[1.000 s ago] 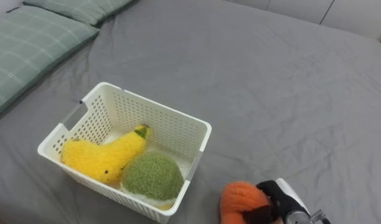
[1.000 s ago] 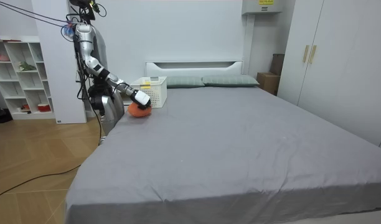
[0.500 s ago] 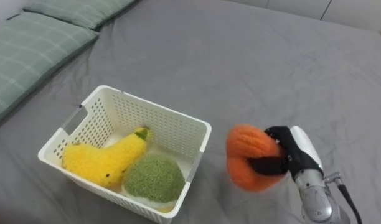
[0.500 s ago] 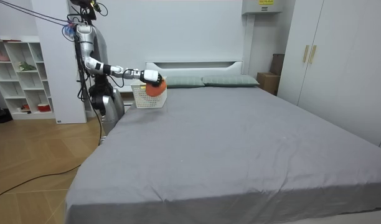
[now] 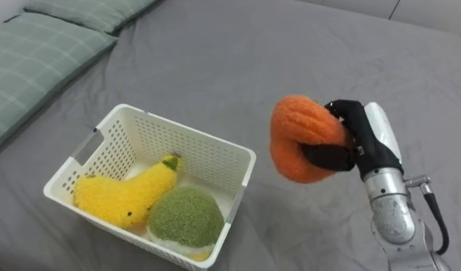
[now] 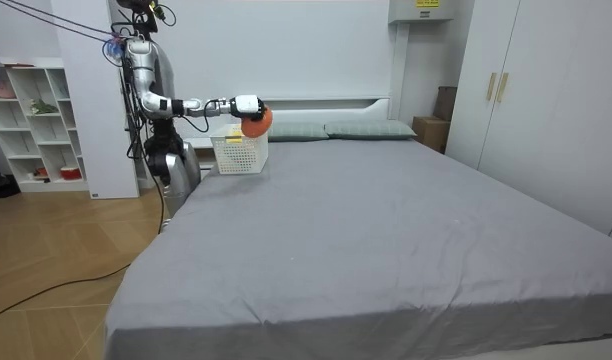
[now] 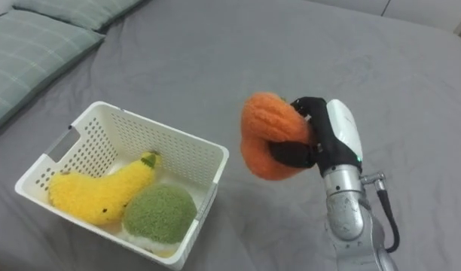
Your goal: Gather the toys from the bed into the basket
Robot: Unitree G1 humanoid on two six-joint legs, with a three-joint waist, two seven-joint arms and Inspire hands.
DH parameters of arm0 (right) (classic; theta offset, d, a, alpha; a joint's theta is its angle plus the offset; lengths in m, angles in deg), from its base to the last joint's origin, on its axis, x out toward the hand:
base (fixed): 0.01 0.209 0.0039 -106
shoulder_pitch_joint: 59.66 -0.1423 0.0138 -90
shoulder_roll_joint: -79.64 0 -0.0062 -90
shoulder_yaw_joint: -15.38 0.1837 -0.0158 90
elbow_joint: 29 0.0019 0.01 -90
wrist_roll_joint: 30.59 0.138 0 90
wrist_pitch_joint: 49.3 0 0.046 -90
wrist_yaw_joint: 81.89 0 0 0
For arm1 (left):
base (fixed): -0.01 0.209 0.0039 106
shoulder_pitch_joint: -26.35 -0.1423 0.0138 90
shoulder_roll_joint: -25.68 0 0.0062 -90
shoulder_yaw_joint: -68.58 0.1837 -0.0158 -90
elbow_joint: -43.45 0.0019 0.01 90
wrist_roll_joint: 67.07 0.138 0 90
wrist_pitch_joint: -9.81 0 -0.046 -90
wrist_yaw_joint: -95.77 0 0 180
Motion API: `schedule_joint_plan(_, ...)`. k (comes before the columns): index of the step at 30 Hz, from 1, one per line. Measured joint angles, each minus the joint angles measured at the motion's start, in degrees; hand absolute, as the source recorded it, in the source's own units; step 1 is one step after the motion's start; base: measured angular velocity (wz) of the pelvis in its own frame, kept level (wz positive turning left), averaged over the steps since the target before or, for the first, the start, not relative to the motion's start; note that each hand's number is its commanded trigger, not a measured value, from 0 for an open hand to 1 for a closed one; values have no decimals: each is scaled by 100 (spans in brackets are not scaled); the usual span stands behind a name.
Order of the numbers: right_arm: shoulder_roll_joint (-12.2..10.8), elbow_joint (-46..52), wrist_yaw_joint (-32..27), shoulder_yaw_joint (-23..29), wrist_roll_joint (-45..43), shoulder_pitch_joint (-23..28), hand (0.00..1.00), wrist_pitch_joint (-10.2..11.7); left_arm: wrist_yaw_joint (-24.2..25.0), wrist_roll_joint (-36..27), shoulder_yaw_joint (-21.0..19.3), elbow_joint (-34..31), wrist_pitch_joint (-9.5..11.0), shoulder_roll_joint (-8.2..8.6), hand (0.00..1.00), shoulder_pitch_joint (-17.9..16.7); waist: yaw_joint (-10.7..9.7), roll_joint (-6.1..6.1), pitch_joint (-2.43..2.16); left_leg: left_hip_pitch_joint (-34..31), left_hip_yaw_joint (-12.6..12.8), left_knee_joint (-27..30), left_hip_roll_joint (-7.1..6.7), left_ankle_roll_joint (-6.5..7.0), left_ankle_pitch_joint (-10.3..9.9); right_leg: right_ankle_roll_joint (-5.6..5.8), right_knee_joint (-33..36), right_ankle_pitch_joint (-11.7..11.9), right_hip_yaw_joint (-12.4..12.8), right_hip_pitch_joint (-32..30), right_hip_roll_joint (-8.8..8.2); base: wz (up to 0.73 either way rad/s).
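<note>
Orange plush toy (image 5: pixel 302 150) was held above the bed (image 5: pixel 291 53), just right of the white basket (image 5: pixel 187 131), with the right hand (image 5: pixel 366 147) curled round its right side. It looked light and squashy, so a wrap round the middle should hold.

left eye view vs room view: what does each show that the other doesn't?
Left eye view: yellow toy and green toy inside the basket; right hand curled round the orange toy. Room view: robot standing at the bed's side, shelf behind it, wardrobe opposite. Both: that hand holding the orange toy up near the basket; pillows.
</note>
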Motion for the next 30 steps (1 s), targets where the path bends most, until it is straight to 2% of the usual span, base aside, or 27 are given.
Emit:
schedule_joint_plan(7, 2, 102, -38, -44, 403, -216, 100, -2, -33, 1, -1, 145, -3, -1, 0, -44, 107, -51, -18, -11, -8, 24, 0, 1, 0, 1, 3, 1, -11, 2, -3, 0)
schedule_joint_plan(13, 4, 678, -78, -147, 398, -518, 100, -32, 35, 3, 1, 223, -4, -2, 0, 65, 186, -76, -30, -86, -7, 28, 3, 0, 16, -9, 13, 7, -13, -81, -1, 0)
schedule_joint_plan(17, 2, 940, -92, -353, 388, -660, 100, -34, 99, 7, 0, 274, -38, 2, 0, 79, 203, -98, -17, -87, -11, 30, 3, 0, 16, -8, 7, 7, -23, -81, -2, 0)
schedule_joint_plan(18, 2, 953, -74, -393, 386, -691, 100, -34, 139, 8, -1, 274, -43, 1, 0, 95, 247, -82, 0, -90, -17, 20, 2, 0, 16, -8, 6, 7, -25, -82, -3, 0)
schedule_joint_plan(22, -52, 958, 84, -567, 351, -860, 100, -111, 159, 0, 3, 264, -67, 3, 0, 192, 325, -78, 3, -148, -34, 38, 2, 0, 15, -8, 9, 7, -29, -125, 0, 1)
schedule_joint_plan(27, -128, 959, 269, -1086, 364, -1211, 100, -199, 162, 0, 68, 264, -82, -7, 0, 303, 373, -69, 9, -191, -73, 52, -2, -1, 17, -9, 10, 8, -134, -144, -8, 5)
schedule_joint_plan(30, -128, 962, 347, -1174, 389, -1302, 100, -210, 174, -1, 68, 263, -89, -8, 0, 328, 463, -68, 10, -192, -86, 57, -4, 0, 17, -9, 7, 8, -173, -144, -10, 2)
